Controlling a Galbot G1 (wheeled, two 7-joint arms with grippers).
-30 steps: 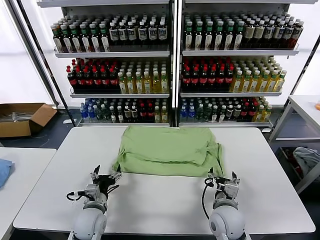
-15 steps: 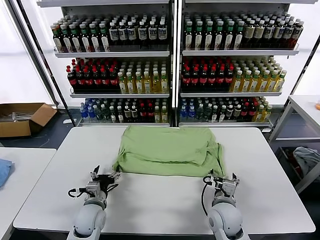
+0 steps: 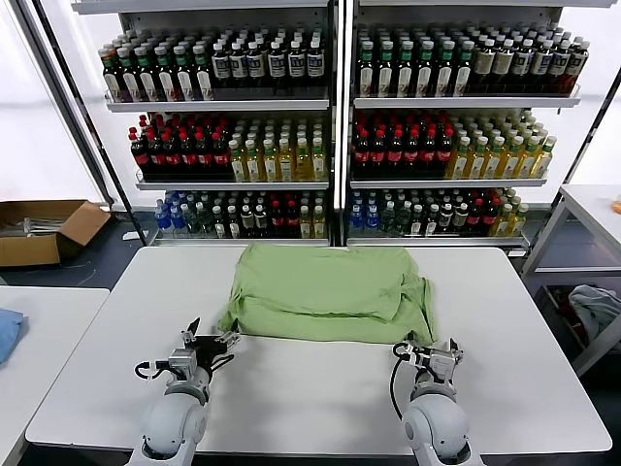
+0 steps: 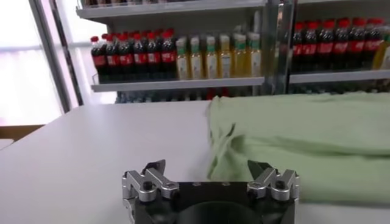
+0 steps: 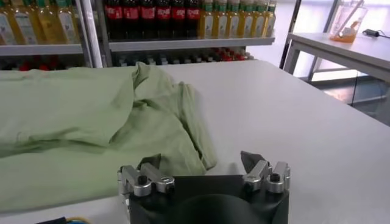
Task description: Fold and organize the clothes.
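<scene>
A light green shirt (image 3: pixel 325 291) lies flat and rumpled on the white table (image 3: pixel 320 388), plain side up, toward the far edge. The same shirt (image 4: pixel 304 140) fills the right half of the left wrist view, and the shirt (image 5: pixel 91 122) also spreads ahead in the right wrist view. My left gripper (image 3: pixel 210 344) hovers open just short of the shirt's near left corner, nothing between its fingers. My right gripper (image 3: pixel 425 349) is open as well, just short of the near right corner, empty.
Shelves of bottled drinks (image 3: pixel 340 126) stand behind the table. A cardboard box (image 3: pixel 44 228) sits on the floor at the left. A second table with something blue (image 3: pixel 8 330) is at the far left, another table (image 3: pixel 592 209) at the right.
Both grippers have crept a little forward toward the shirt's near edge, the left one also shifting slightly right. The shirt has not moved.
</scene>
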